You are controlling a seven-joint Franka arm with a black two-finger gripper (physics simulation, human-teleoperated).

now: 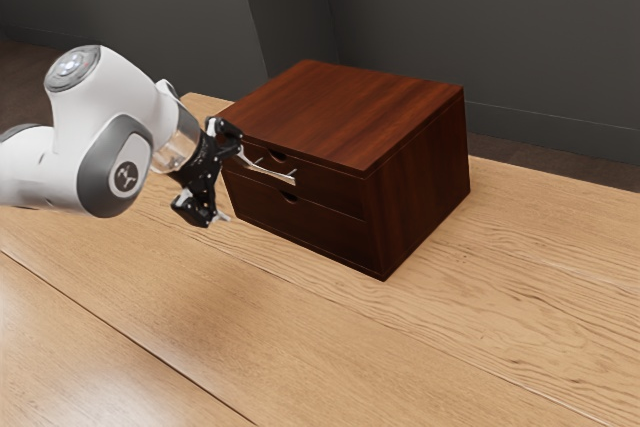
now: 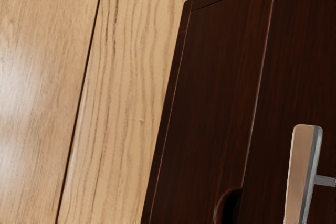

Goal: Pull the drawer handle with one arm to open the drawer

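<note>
A dark red-brown wooden cabinet with two drawers stands on the table. The upper drawer carries a silver bar handle across its front, and that front sits about level with the lower drawer's front. My black gripper is at the handle's end nearer the exterior view's left, open, with one finger above the bar and one below; neither visibly touches it. In the wrist view the handle is close ahead against the dark drawer front, beside a round finger recess.
The light wooden table stretches wide in front of the cabinet and to the exterior view's right. Grey walls stand behind. My white arm comes in from the exterior view's left, low over the table.
</note>
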